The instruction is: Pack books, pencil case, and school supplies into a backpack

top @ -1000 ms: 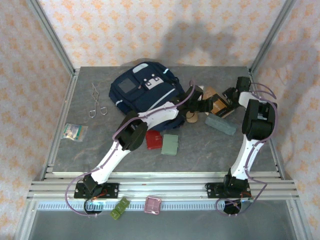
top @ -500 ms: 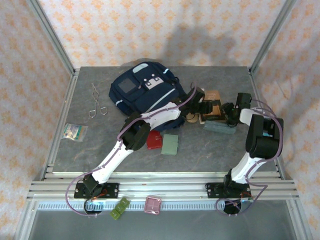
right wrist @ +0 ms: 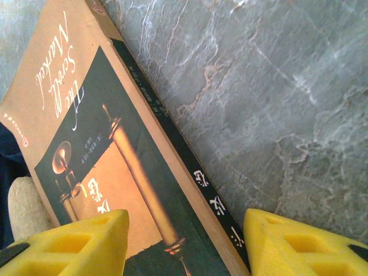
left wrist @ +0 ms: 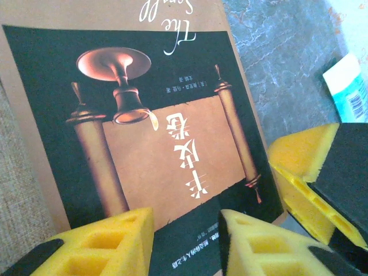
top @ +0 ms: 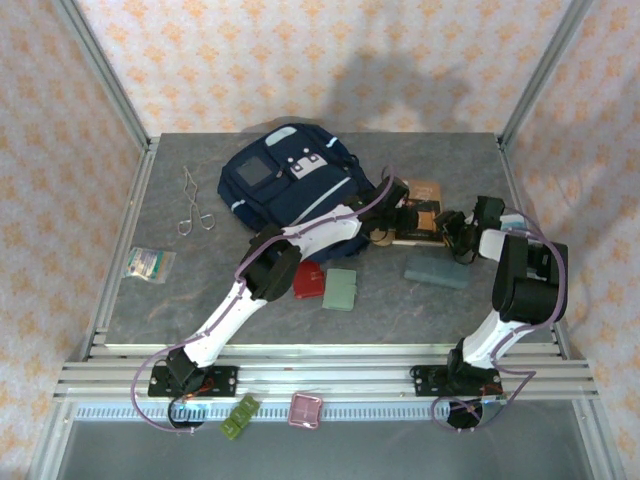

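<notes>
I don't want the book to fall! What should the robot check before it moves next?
1. Brown book lies flat, cover up: ok.
2. Left gripper sits over the book's edge, jaws apart: ok.
3. Right gripper straddles the book's edge, jaws apart: ok.
4. Firm hold on the book: not ok, neither gripper is shut on it.
5. Backpack mouth open: cannot tell.
6. Slate-grey slab lies apart from the book: ok.
</notes>
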Robot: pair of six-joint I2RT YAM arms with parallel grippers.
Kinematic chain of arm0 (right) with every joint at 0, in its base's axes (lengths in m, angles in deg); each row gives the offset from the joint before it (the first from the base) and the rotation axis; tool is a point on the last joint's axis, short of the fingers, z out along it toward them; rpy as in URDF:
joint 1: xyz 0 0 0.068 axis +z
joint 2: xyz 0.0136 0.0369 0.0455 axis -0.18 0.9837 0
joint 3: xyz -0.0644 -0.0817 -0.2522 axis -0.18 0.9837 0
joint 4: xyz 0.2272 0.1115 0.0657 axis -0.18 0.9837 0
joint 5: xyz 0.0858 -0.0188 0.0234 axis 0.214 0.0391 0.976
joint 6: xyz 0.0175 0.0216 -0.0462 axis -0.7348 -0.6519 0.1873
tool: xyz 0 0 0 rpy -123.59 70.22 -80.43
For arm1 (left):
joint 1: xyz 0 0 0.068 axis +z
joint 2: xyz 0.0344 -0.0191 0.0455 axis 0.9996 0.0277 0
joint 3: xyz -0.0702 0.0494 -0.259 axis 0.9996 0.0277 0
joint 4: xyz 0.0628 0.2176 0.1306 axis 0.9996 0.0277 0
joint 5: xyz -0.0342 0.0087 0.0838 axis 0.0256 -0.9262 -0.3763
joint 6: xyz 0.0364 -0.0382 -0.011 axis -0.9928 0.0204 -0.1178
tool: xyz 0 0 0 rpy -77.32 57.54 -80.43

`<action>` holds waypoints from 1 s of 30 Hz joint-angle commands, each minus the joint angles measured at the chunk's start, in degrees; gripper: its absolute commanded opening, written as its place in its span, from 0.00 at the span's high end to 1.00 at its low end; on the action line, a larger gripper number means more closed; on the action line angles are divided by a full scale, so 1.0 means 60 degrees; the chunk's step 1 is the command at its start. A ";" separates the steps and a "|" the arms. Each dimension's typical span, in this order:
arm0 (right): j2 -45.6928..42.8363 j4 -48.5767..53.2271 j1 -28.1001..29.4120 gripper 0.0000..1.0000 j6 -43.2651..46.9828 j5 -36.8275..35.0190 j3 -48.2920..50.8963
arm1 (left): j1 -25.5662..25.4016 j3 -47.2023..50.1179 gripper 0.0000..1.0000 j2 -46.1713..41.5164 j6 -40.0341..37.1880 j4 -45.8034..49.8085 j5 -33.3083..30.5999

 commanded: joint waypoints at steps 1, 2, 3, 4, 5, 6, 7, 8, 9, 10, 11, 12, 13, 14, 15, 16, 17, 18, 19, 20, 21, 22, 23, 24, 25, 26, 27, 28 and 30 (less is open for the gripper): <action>-0.0405 0.0501 0.0194 0.46 -0.0177 0.1056 0.0344 | -0.0220 0.0112 0.58 0.0066 -0.0559 0.1490 -0.0912; -0.0457 0.0454 0.0192 0.46 -0.0142 0.1119 0.0385 | -0.0264 0.0105 0.58 0.0023 -0.0709 0.1595 -0.1142; -0.0493 0.0360 0.0192 0.46 -0.0104 0.1228 0.0444 | -0.0308 0.0011 0.59 0.0046 -0.0865 0.1756 -0.1384; -0.0505 0.0264 0.0192 0.46 -0.0107 0.1332 0.0502 | -0.0341 -0.0177 0.61 0.0134 -0.1004 0.1994 -0.1555; -0.0504 0.0158 0.0192 0.47 -0.0118 0.1437 0.0550 | -0.0351 -0.0382 0.63 0.0253 -0.1084 0.2232 -0.1644; -0.0506 -0.0056 0.0192 0.48 -0.0171 0.1597 0.0664 | -0.0366 -0.0576 0.67 0.0401 -0.1182 0.2471 -0.1649; -0.0496 -0.0222 0.0192 0.48 -0.0225 0.1662 0.0759 | -0.0381 -0.0760 0.70 0.0528 -0.1280 0.2690 -0.1659; -0.0505 -0.0353 0.0194 0.49 -0.0267 0.1752 0.0831 | -0.0401 -0.0857 0.71 0.0615 -0.1351 0.2840 -0.1666; -0.0500 -0.0530 0.0193 0.51 -0.0313 0.1885 0.0914 | -0.0426 -0.0869 0.74 0.0647 -0.1450 0.2896 -0.1676; -0.0548 -0.0707 0.0192 0.51 -0.0365 0.2026 0.0990 | -0.0466 -0.0857 0.77 0.0670 -0.1494 0.2935 -0.1666; -0.0622 -0.0973 0.0192 0.52 -0.0455 0.2201 0.1107 | -0.0473 -0.0822 0.78 0.0696 -0.1490 0.2955 -0.1597; -0.0746 -0.1244 0.0192 0.52 -0.0519 0.2420 0.1210 | -0.0476 -0.0797 0.79 0.0721 -0.1469 0.2943 -0.1441; -0.0879 -0.1475 0.0194 0.52 -0.0587 0.2574 0.1308 | -0.0476 -0.0789 0.82 0.0763 -0.1462 0.2919 -0.1302; -0.1048 -0.1725 0.0192 0.52 -0.0648 0.2706 0.1407 | -0.0479 -0.0796 0.83 0.0808 -0.1447 0.2899 -0.1204; -0.1195 -0.1950 0.0192 0.52 -0.0712 0.2875 0.1490 | -0.0485 -0.0792 0.85 0.0859 -0.1439 0.2869 -0.1087; -0.1298 -0.2163 0.0192 0.52 -0.0812 0.3062 0.1555 | -0.0474 -0.0796 0.86 0.0884 -0.1417 0.2832 -0.1050; -0.1414 -0.2404 0.0192 0.52 -0.0916 0.3281 0.1621 | -0.0481 -0.0796 0.87 0.0903 -0.1417 0.2789 -0.0981; -0.1520 -0.2699 0.0199 0.53 -0.1079 0.3478 0.1713 | -0.0481 -0.0796 0.89 0.0915 -0.1417 0.2754 -0.0901; -0.1639 -0.2874 0.0192 0.53 -0.1176 0.3530 0.1791 | -0.0482 -0.0796 0.89 0.0919 -0.1417 0.2729 -0.0874; -0.1752 -0.2937 0.0192 0.53 -0.1179 0.3519 0.1857 | -0.0474 -0.0789 0.89 0.0919 -0.1425 0.2725 -0.0844; -0.1843 -0.3044 0.0198 0.54 -0.1201 0.3517 0.1916 | -0.0478 -0.0781 0.90 0.0919 -0.1432 0.2707 -0.0821; -0.1890 -0.3073 0.0200 0.54 -0.1223 0.3512 0.1964 | -0.0476 -0.0780 0.90 0.0919 -0.1439 0.2722 -0.0813; -0.1884 -0.3074 0.0207 0.54 -0.1238 0.3490 0.1985 | -0.0489 -0.0770 0.90 0.0917 -0.1446 0.2735 -0.0806; -0.1789 -0.3079 0.0243 0.54 -0.1219 0.3525 0.1975 | -0.0474 -0.0744 0.90 0.0901 -0.1461 0.2722 -0.0803; -0.1651 -0.3027 0.0285 0.54 -0.1147 0.3526 0.1938 | -0.0478 -0.0726 0.90 0.0905 -0.1461 0.2700 -0.0810; -0.1444 -0.3015 0.0356 0.54 -0.1108 0.3537 0.1889 | -0.0481 -0.0709 0.90 0.0882 -0.1461 0.2679 -0.0813; -0.1205 -0.3203 0.0439 0.54 -0.1173 0.3640 0.1884 | -0.0494 -0.0694 0.90 0.0874 -0.1447 0.2642 -0.0780; -0.1026 -0.3318 0.0535 0.54 -0.1261 0.3672 0.1860 | -0.0484 -0.0681 0.90 0.0852 -0.1446 0.2608 -0.0784; -0.0643 -0.2840 0.0783 0.54 -0.1122 0.3152 0.1663 | -0.0487 -0.0679 0.91 0.0846 -0.1432 0.2536 -0.0767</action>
